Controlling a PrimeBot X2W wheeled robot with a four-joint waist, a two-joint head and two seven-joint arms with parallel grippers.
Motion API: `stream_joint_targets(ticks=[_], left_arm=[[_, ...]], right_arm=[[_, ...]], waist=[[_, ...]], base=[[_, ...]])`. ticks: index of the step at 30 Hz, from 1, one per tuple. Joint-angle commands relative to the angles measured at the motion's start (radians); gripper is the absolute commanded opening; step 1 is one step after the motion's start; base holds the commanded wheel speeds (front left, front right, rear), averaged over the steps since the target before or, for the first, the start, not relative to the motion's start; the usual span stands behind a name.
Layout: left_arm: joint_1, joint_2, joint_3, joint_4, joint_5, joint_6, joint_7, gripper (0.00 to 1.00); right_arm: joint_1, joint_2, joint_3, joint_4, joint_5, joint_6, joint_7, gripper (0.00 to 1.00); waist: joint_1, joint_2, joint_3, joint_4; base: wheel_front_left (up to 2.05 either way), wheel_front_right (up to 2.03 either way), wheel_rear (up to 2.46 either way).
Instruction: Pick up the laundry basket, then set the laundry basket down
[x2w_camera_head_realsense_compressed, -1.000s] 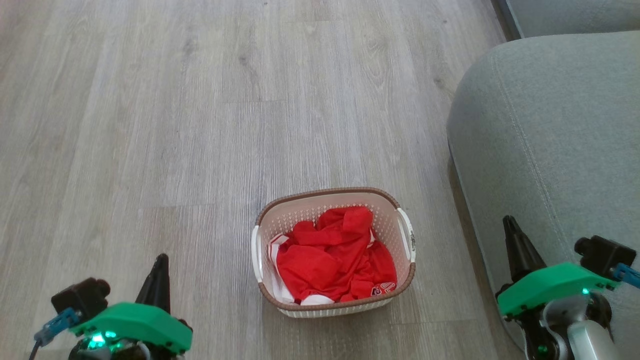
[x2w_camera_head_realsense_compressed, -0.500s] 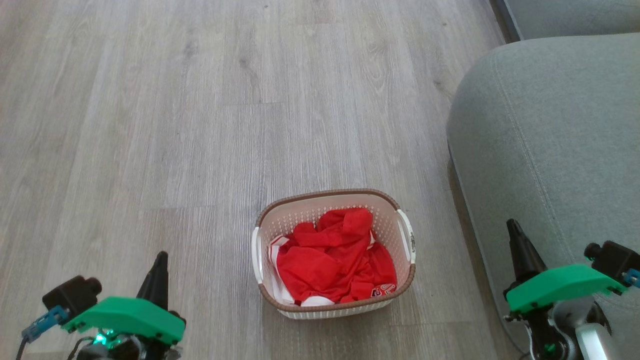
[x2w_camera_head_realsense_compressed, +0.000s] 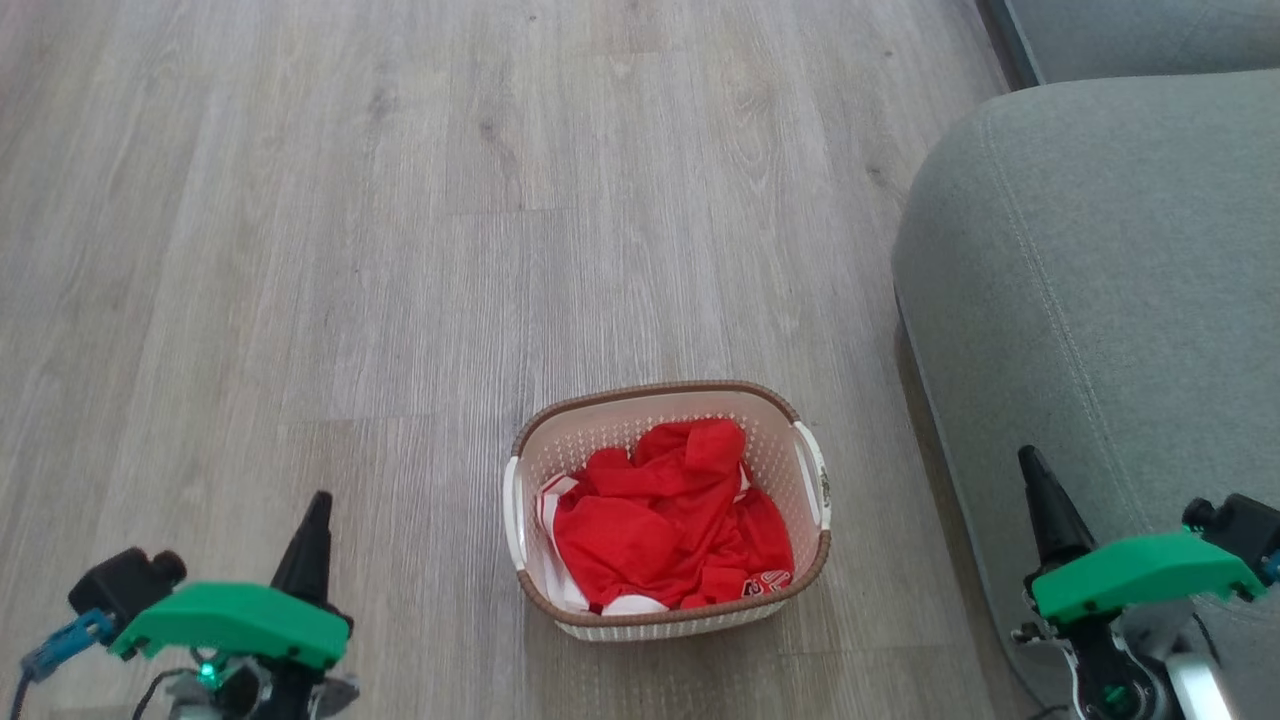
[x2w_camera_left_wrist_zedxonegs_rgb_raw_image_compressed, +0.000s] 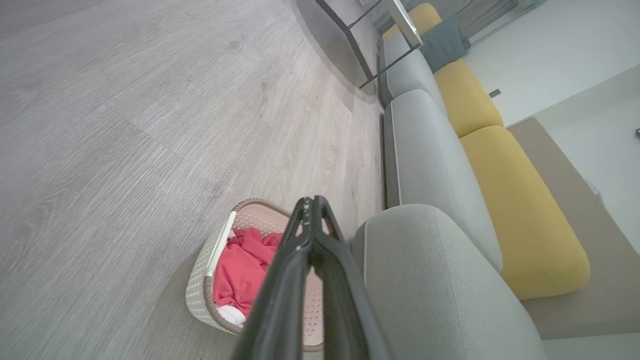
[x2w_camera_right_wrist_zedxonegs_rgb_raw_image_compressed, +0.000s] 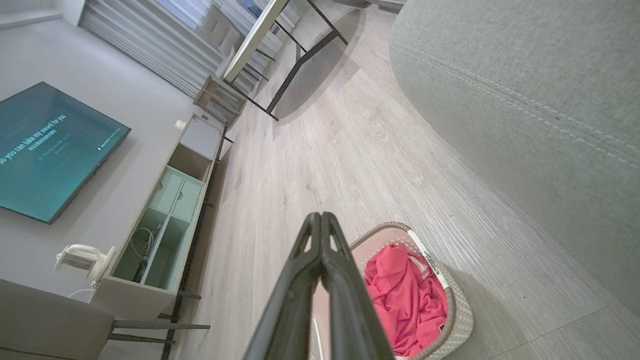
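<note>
Head view: laundry basket (x2w_camera_head_realsense_compressed: 650, 425) stands upright on the wood floor (x2w_camera_head_realsense_compressed: 400, 250), near the floor's right edge, close to the grey sofa (x2w_camera_head_realsense_compressed: 1100, 300). There looks to be a gap between them, but it's hard to be sure. Red clothes (x2w_camera_head_realsense_compressed: 665, 530) are bunched inside, with a bit of white showing. Left hand (x2w_camera_head_realsense_compressed: 319, 500) is low at the left, fingers pressed together, holding nothing, well apart from the basket. Right hand (x2w_camera_head_realsense_compressed: 1030, 462) is low at the right over the sofa arm, fingers together, empty, also off the basket.

Left wrist view: fingers meet at the tip with nothing between. The basket sits on the floor beyond them, partly hidden by them, beside the sofa. Yellow cushions (x2w_camera_left_wrist_zedxonegs_rgb_raw_image_compressed: 525, 210) run along the sofa back.

Right wrist view: fingers closed tip to tip, empty. The basket is on the floor just past them, clothes inside. A TV (x2w_camera_right_wrist_zedxonegs_rgb_raw_image_compressed: 45, 150) and a low cabinet (x2w_camera_right_wrist_zedxonegs_rgb_raw_image_compressed: 160, 225) are at the floor's far edge.
</note>
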Motion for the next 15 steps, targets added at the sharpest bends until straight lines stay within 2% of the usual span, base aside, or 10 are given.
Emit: stream_joint_targets(ticks=[1, 15], left_arm=[[-0.058, 0.0, 0.042, -0.024, -0.026, -0.012, 0.003, 0.0], [-0.085, -0.025, 0.085, 0.015, -0.163, -0.053, 0.029, 0.0]], right_arm=[[-0.059, -0.02, 0.004, -0.027, 0.033, -0.003, 0.006, 0.0], [-0.066, -0.021, -0.007, -0.005, 0.194, -0.004, 0.024, 0.0]], waist=[[0.0, 0.0, -0.001, 0.0], [0.0, 0.0, -0.006, 0.0]], base=[[0.0, 0.0, 0.0], [0.0, 0.0, 0.0]])
